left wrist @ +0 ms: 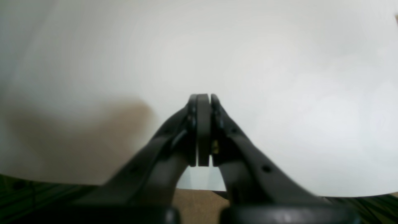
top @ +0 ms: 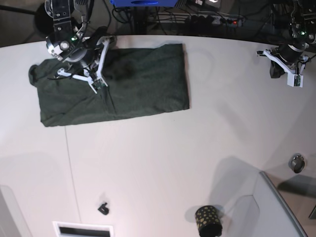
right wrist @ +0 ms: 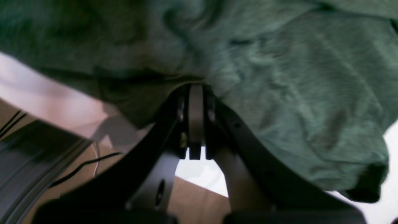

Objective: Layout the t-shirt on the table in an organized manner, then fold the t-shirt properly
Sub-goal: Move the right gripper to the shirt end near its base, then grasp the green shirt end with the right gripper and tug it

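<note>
The dark green t-shirt (top: pixel 143 81) lies as a rough rectangle on the white table (top: pixel 173 148) at the far left, with one sleeve sticking out at its left end. My right gripper (top: pixel 98 85) is above the shirt's left half. In the right wrist view its jaws (right wrist: pixel 196 90) are pressed together, and the shirt fabric (right wrist: pixel 295 93) bunches at the tips. My left gripper (top: pixel 295 80) hovers at the far right, well away from the shirt. In the left wrist view it (left wrist: pixel 203 97) is shut on nothing above bare table (left wrist: pixel 279 62).
A black gold-dotted cup (top: pixel 208 220) stands near the front edge, beside a grey raised panel (top: pixel 279 212). A small black object (top: pixel 103 209) and a white slotted plate (top: pixel 83 230) lie at the front left. A round metal piece (top: pixel 296 163) sits at the right. Cables run behind the table.
</note>
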